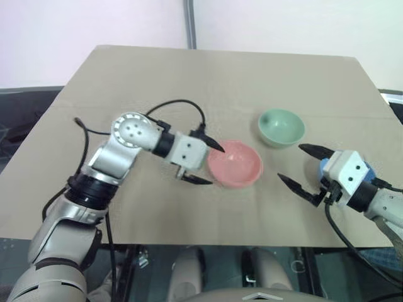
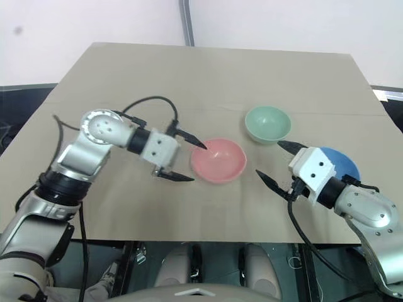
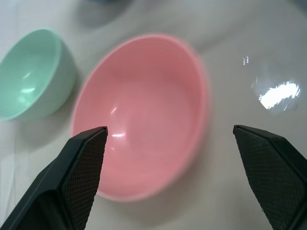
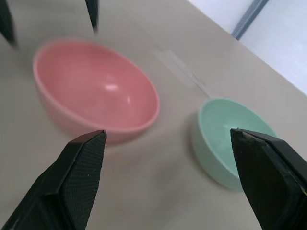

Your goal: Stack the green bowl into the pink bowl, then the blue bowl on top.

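The pink bowl [image 1: 235,165] stands upright at the middle of the table, with nothing in it. My left gripper [image 1: 213,165] is open just left of its rim, one finger on either side of the near-left edge, pointing right. The green bowl [image 1: 281,127] stands apart, behind and right of the pink one. The blue bowl [image 2: 340,162] sits at the right, partly covered by my right hand. My right gripper [image 2: 269,158] is open and empty in front of the blue bowl, pointing left between the pink bowl [image 4: 91,86] and the green bowl [image 4: 225,132].
The tan tabletop [image 1: 220,82] stretches back to a pale wall. Its front edge [image 1: 189,242] runs close below both arms. A black cable [image 1: 179,104] loops above my left wrist.
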Controlling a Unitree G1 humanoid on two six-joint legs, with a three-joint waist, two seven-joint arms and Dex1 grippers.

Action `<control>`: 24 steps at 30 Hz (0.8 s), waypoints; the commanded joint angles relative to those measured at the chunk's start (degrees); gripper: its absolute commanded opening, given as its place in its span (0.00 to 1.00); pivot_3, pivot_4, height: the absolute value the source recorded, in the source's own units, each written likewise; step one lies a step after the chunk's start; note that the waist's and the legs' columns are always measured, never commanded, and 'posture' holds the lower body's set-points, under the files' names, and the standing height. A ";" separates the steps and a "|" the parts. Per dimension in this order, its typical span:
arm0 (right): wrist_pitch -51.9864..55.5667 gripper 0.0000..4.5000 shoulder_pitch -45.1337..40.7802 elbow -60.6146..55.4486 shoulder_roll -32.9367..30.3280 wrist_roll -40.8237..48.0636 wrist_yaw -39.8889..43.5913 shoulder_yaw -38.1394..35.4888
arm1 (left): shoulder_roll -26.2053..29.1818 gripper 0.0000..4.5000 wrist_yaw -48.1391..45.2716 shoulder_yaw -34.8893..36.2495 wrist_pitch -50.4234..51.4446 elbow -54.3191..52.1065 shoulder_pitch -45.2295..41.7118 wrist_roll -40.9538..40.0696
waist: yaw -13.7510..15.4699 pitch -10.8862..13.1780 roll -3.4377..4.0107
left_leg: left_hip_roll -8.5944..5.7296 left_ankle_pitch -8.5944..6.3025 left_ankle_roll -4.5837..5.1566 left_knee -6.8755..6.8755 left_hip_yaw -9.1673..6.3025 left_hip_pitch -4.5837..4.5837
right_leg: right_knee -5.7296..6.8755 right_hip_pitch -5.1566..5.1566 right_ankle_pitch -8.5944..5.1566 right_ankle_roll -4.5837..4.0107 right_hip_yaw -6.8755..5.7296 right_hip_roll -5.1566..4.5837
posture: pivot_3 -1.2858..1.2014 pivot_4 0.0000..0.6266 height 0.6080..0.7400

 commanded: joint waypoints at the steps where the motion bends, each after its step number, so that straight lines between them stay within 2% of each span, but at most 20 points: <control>1: -0.94 1.00 -5.66 7.12 -1.65 -4.18 1.21 3.23 | 2.54 1.00 0.65 6.91 13.85 -4.22 2.84 -10.06 | -0.24 0.01 0.03 | -0.01 0.00 0.00 -0.01 0.00 0.00 | 0.01 -0.01 -0.02 0.03 0.00 -0.01 | 0.52 0.24 1.00; 3: -2.76 1.00 -11.77 14.77 -2.59 -6.63 3.82 6.52 | -0.14 1.00 4.71 13.83 16.16 -3.95 6.86 -16.05 | -0.49 0.03 0.06 | -0.01 0.00 0.00 -0.01 0.01 0.03 | 0.02 0.00 -0.01 0.02 0.02 -0.01 | 0.52 0.24 1.00; 8: -8.33 1.00 -22.54 28.41 -2.99 -11.15 9.47 12.84 | -3.84 1.00 13.88 19.44 11.99 -5.89 15.10 -13.90 | -0.64 0.13 0.10 | -0.02 0.01 0.00 0.01 0.02 0.01 | 0.11 -0.05 0.00 -0.03 -0.01 -0.02 | 0.52 0.24 1.00; 13: -13.83 1.00 -29.94 37.39 -0.89 -13.66 12.99 16.38 | -5.84 1.00 18.84 21.39 10.15 -9.11 19.79 -14.12 | -0.53 0.16 0.14 | -0.02 0.01 -0.02 -0.06 0.14 -0.01 | 0.11 -0.13 0.01 -0.03 0.06 -0.02 | 0.52 0.24 1.00; 21: -17.79 1.00 -34.63 43.19 2.25 -16.20 16.64 18.85 | -7.38 1.00 21.63 23.18 9.60 -14.93 25.83 -17.33 | -0.60 0.16 0.15 | -0.01 0.13 -0.22 -0.10 0.25 0.00 | 0.11 -0.17 0.02 -0.02 0.11 -0.03 | 0.52 0.24 1.00; 24: -18.41 0.80 -36.44 45.82 2.69 -18.66 17.51 20.54 | -7.77 1.00 22.11 23.57 10.78 -15.53 25.50 -19.49 | -0.62 0.16 0.15 | 0.00 0.13 -0.22 -0.09 0.28 0.03 | 0.14 -0.18 0.02 -0.02 0.13 -0.03 | 0.52 0.24 1.00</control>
